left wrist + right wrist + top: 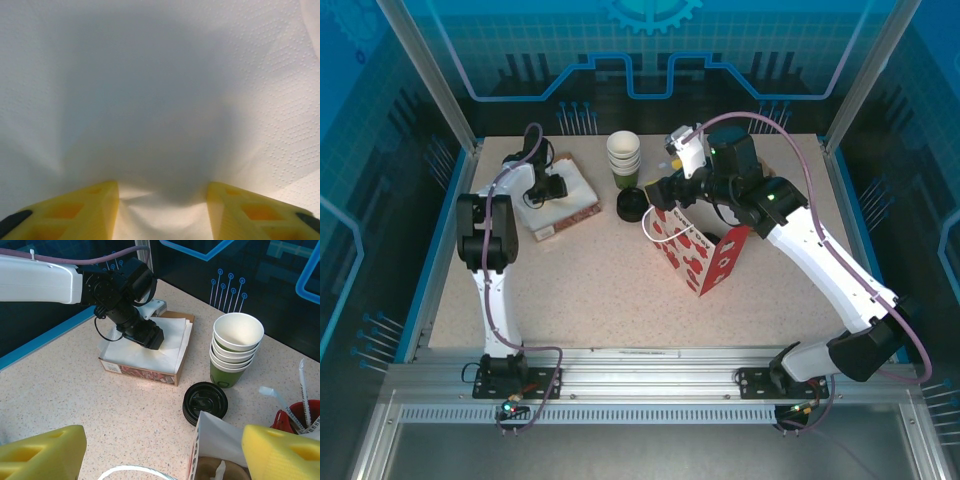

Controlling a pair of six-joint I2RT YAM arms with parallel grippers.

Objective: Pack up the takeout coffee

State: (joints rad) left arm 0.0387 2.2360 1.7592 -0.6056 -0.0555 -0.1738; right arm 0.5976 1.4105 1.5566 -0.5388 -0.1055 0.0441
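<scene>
The lidded olive-green takeout coffee is hidden or out of view. A red-and-white paper bag [705, 255] stands open in the middle of the table, its white inner wall [222, 432] near my right gripper. Something brown with a white piece lies inside the bag [215, 471]; I cannot tell what it is. My right gripper [665, 192] [160, 460] hovers open above the bag's left end, holding nothing. My left gripper [552, 188] [162, 192] is pressed down on white napkins [160, 100] in a box, its yellow fingers apart with a napkin fold bunched between them.
A stack of lidless green cups [623, 158] [236, 347] stands at the back. Beside it lies a stack of black lids [632, 203] [205, 402]. The napkin box [570, 205] [142, 367] sits back left. A red cup of straws [295, 419] is at the right.
</scene>
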